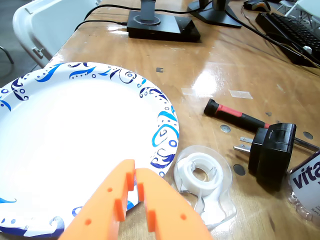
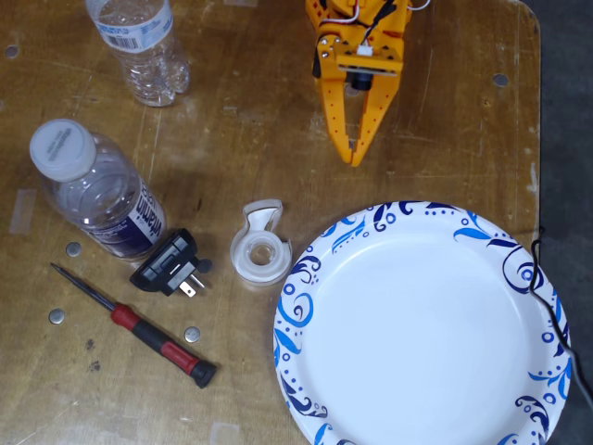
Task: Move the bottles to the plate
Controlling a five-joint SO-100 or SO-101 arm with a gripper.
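In the wrist view the orange gripper [image 1: 135, 181] sits nearest, its fingers together and holding nothing, short of the plate's [image 1: 60, 125] patterned rim. Just beside lies the tape dispenser [image 1: 202, 175], then a black plug [image 1: 272, 150] and a screwdriver [image 1: 235, 115]. In the fixed view the plate is empty; the blue-label bottle [image 2: 97, 190] and the ribbed bottle [image 2: 139, 46] stand on the table [image 2: 241, 102], well apart from it.

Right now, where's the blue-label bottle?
In the fixed view the blue-label bottle stands at the left side of the table, beside the black plug, with the screwdriver below it and well left of the plate.
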